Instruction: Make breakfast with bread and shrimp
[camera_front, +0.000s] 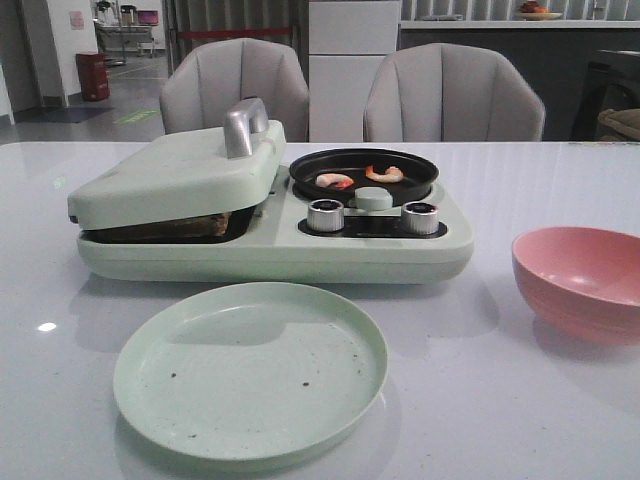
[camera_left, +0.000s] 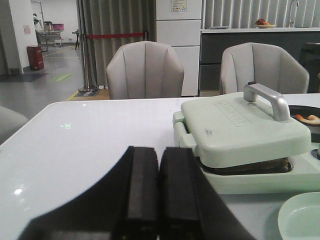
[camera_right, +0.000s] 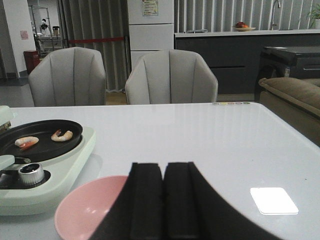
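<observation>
Bread (camera_front: 195, 225) wedged under the pale green lid (camera_front: 175, 175), only its brown edge showing from the front. Left gripper (camera_left: 158, 192) pressed together, black pads touching, seen only in its own wrist view; right gripper (camera_right: 163, 197) likewise pressed together, above the pink bowl (camera_right: 87, 207). Shrimp (camera_front: 335, 181) curled in the round black pan (camera_front: 363, 172), a second (camera_front: 385, 174) beside it. Two ribbed metal knobs (camera_front: 325, 215) in front. Matte green plate (camera_front: 250, 370), speckled. Glossy white table (camera_front: 480, 400). Embossed lettering on the lid, unreadable.
</observation>
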